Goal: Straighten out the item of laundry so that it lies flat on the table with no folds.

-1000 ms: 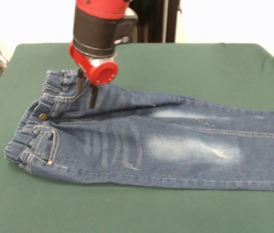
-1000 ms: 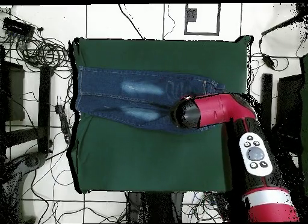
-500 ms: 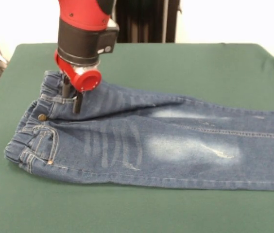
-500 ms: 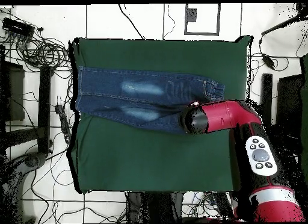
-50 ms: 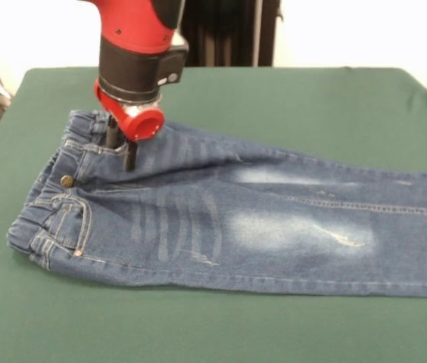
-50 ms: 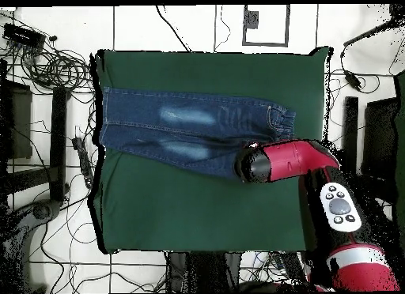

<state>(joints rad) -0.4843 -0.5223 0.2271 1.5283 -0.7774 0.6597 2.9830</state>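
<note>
The item of laundry, a small pair of blue jeans [image 5: 274, 227], lies lengthwise on the green table [image 5: 312, 98]. Its elastic waistband is at the left and the legs run out of the picture at the right. A soft ridge runs between the two legs. My gripper [image 5: 120, 144] points down at the far corner of the waistband, open. Its two black fingers [image 5: 129, 155] stand apart with their tips on the denim. From overhead the jeans [image 6: 182, 133] lie across the table's [image 6: 206, 212] upper half. The red arm [image 6: 293, 160] covers the gripper there.
Overhead, the leg hems reach the table's left edge [image 6: 101, 129]. Broad bare green cloth lies below the jeans. Cables [image 6: 47, 65] and dark stands ring the table on the tiled floor. A black post [image 5: 229, 34] stands behind the table in the front view.
The gripper slid left along the far side of the jeans towards the waistband, then came back slightly right and up. The fingers kept the same gap. The denim barely shifted.
</note>
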